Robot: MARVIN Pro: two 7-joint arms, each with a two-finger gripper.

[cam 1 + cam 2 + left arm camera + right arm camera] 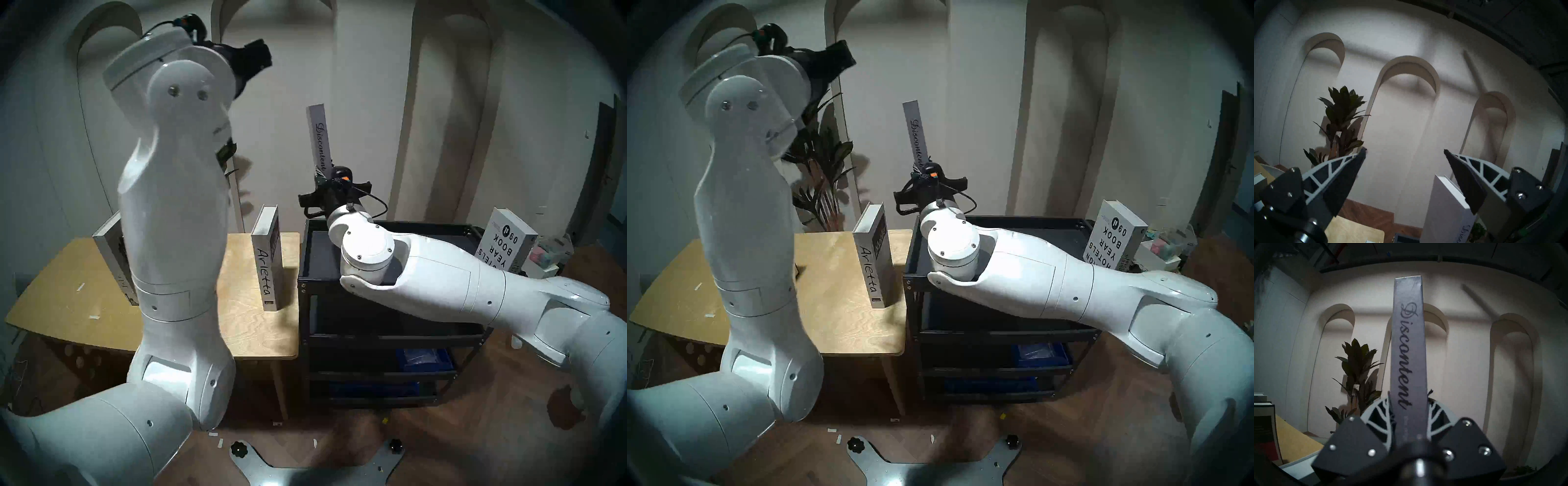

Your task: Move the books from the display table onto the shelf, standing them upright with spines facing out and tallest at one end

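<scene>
Head view, right hand [322, 180] clamping upright Discontent book [319, 141], left hand [1405, 153] raised, spread empty.

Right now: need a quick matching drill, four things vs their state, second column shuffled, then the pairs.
Things
1. "Discontent" book
2. "Arietta" book
3. "Design Hotels Yearbook 09" book
4. left gripper

States
A. open, holding nothing, raised toward the wall
B. leaning at the right end of the black cart's top tray
C. clamped near its lower end in the right gripper, spine toward the camera
D. standing upright on the wooden table

Pairs: 1-C, 2-D, 3-B, 4-A
</scene>
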